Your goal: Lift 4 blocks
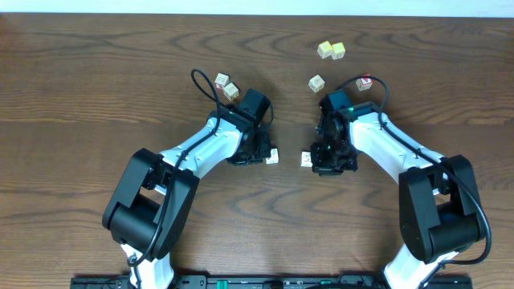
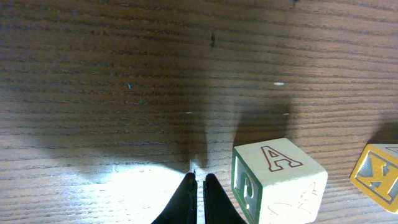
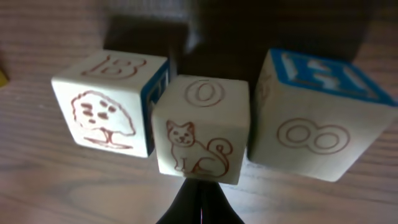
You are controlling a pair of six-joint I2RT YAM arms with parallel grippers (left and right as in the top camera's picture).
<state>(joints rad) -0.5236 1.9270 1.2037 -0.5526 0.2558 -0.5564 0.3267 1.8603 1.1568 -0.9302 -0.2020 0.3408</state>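
Both clenched empty: my left gripper (image 2: 199, 182) beside the A block (image 2: 278, 182), my right gripper (image 3: 200, 194) perhaps touching the cat block (image 3: 200, 129).

This looks like a robotics lab. A left arm (image 1: 189, 156) and a right arm (image 1: 397, 144) are mounted at the near edge of a wooden table (image 1: 80, 96).

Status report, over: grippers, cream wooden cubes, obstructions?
Left gripper shut, empty, beside cream wooden A cube. Right gripper shut, empty, facing cream cat-picture cube. None lifted. Tree-picture cube, blue-topped cube crowd it.
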